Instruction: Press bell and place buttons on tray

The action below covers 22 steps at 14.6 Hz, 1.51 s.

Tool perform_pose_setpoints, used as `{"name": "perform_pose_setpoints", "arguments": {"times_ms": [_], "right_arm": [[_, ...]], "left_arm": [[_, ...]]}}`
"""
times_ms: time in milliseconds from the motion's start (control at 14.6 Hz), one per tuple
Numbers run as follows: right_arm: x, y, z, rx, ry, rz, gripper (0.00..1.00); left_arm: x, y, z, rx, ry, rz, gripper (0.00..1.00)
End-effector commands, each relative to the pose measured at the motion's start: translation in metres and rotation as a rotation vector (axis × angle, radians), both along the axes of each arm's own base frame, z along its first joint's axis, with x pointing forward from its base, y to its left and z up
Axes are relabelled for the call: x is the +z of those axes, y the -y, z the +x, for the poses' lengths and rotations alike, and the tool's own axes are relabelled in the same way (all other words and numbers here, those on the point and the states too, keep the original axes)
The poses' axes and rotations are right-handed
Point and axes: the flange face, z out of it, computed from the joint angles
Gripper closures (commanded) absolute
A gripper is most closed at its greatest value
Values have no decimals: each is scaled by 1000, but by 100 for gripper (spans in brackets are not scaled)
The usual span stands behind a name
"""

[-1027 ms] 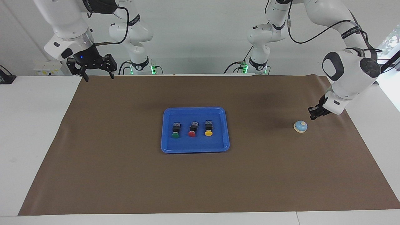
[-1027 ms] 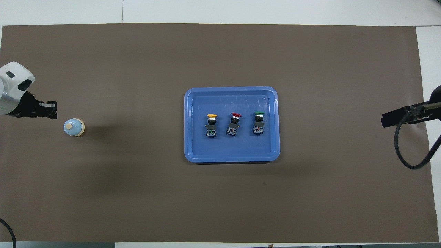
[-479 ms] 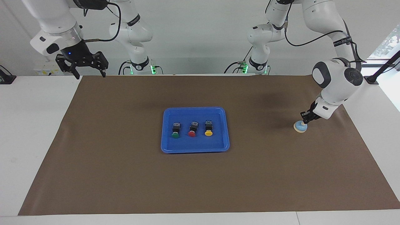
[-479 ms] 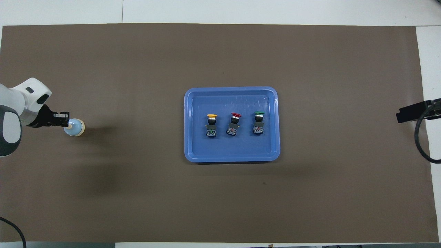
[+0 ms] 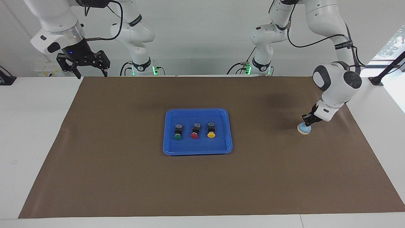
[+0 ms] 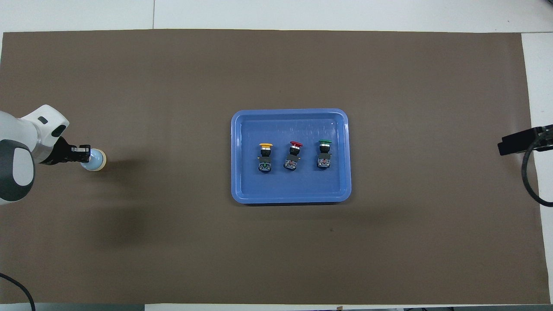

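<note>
Blue, the tray lies mid-bench on the brown mat, with the green button, red button and yellow button side by side in it. Toward the left arm's end, the left gripper, fingers closed together, presses its tip onto the bell. The right gripper waits with fingers spread open above the middle of the bench's right end.

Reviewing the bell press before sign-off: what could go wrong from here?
1. The shut left gripper bears on the bell from straight above; the bell could skid on the brown mat or tip instead of ringing.
2. The bell is loose on the mat; it might drag along when the gripper lifts.
</note>
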Motion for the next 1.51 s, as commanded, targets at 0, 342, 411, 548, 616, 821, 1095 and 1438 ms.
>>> {"name": "perform_pose_setpoints", "arguments": {"times_ms": [0, 342, 411, 548, 616, 821, 1095, 1438], "right_arm": [[2, -3, -4, -8, -13, 28, 0], [3, -5, -4, -26, -7, 55, 0], [3, -5, -4, -27, -7, 55, 0], [3, -5, -4, -29, -7, 54, 0], [4, -4, -6, -26, -7, 50, 0], [3, -5, -7, -25, -11, 49, 0], [3, -4, -7, -26, -11, 49, 0], [3, -4, -7, -26, -11, 48, 0]], "left_arm": [[29, 3, 17, -27, -21, 8, 100], [109, 46, 24, -79, -68, 9, 0], [130, 51, 15, -77, -53, 9, 0], [165, 57, -1, -75, -41, -1, 0], [176, 67, -8, -84, -79, -3, 0], [209, 73, -18, -63, -148, -23, 0], [213, 78, -14, -69, -128, -22, 0], [218, 90, -5, -88, -141, -26, 0]]}}
